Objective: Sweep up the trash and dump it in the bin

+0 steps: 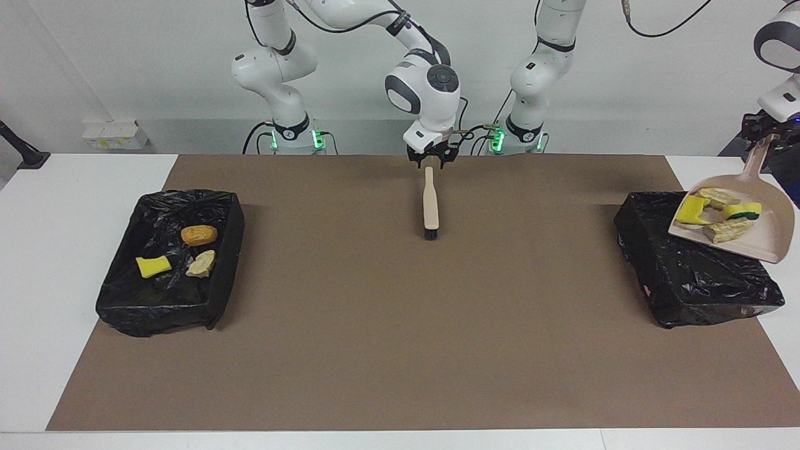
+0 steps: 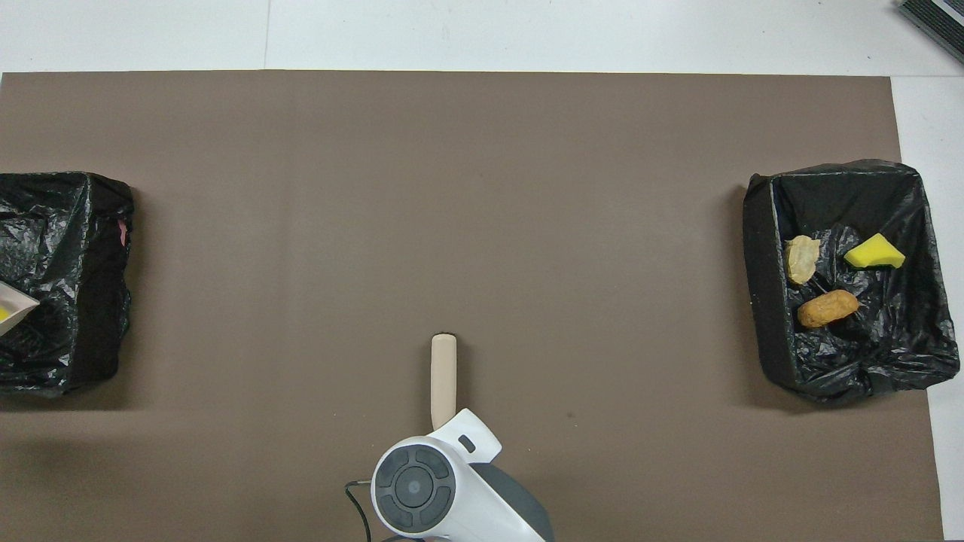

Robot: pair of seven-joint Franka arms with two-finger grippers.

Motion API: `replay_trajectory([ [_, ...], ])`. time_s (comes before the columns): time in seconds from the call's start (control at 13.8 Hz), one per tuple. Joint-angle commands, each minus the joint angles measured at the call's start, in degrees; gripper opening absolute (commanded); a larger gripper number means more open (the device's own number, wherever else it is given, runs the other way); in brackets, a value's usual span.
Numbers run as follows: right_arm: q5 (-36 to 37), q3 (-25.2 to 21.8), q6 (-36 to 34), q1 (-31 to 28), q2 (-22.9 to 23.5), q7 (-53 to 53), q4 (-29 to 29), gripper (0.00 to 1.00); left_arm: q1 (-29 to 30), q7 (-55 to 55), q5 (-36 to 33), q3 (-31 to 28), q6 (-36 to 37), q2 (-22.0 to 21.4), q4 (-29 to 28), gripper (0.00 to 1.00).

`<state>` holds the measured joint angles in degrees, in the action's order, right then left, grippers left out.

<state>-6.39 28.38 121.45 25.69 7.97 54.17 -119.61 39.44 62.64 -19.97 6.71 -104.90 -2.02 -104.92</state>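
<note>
Trash sits in two places, as you can see. Three scraps lie inside the black-lined bin (image 1: 169,256) at the right arm's end of the bench (image 1: 62,250): a golden-brown bread-like piece (image 1: 199,235), a bright yellow sponge wedge (image 1: 153,266) and a pale beige crusty lump (image 1: 201,264), all close together on the crinkled liner. The rest rides in the beige dustpan (image 1: 759,234): a yellow sponge chunk (image 1: 690,211), another yellow one with a dark green face (image 1: 741,210), and two pale crusty pieces (image 1: 725,230), bunched toward the pan's lower lip.

Your left end effector (image 1: 764,132) pinches the dustpan's handle and holds the pan tilted in the air over the second black-lined bin (image 1: 694,281) at the left arm's end of the bench.

Your right end effector (image 1: 430,161) hangs over the handle end of the brush (image 1: 430,201), which lies flat on the brown mat (image 1: 400,325) with its dark bristles pointing away from the robots. Its fingers look parted around the handle tip, though you cannot tell whether they touch it.
</note>
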Motion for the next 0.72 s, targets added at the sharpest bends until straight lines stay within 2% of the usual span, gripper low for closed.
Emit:
replay_trajectory([
  [0.0, -0.6, 0.4, -3.9, -5.9, -6.2, -3.3, 0.5, 1.0, -3.1, -0.5, -3.3, -0.1, 1.9, 1.6, 2.9, 0.0],
  [0.22, -1.3, 0.2, -7.3, -12.9, -12.6, -8.9, 0.5, 1.0, -7.7, 6.9, -7.8, -0.2, 2.4, 1.4, 4.7, 0.0],
  [0.51, -1.5, -0.8, -8.6, -21.2, -18.1, -12.1, 1.8, 1.0, -8.1, 15.6, -8.9, -0.1, 1.7, 1.6, 6.0, 0.0],
  [0.65, -1.5, -4.1, -16.1, -23.6, -19.6, -17.8, 4.9, 1.0, -7.9, 17.9, -11.0, -0.1, 0.0, 1.6, 6.0, 0.0],
])
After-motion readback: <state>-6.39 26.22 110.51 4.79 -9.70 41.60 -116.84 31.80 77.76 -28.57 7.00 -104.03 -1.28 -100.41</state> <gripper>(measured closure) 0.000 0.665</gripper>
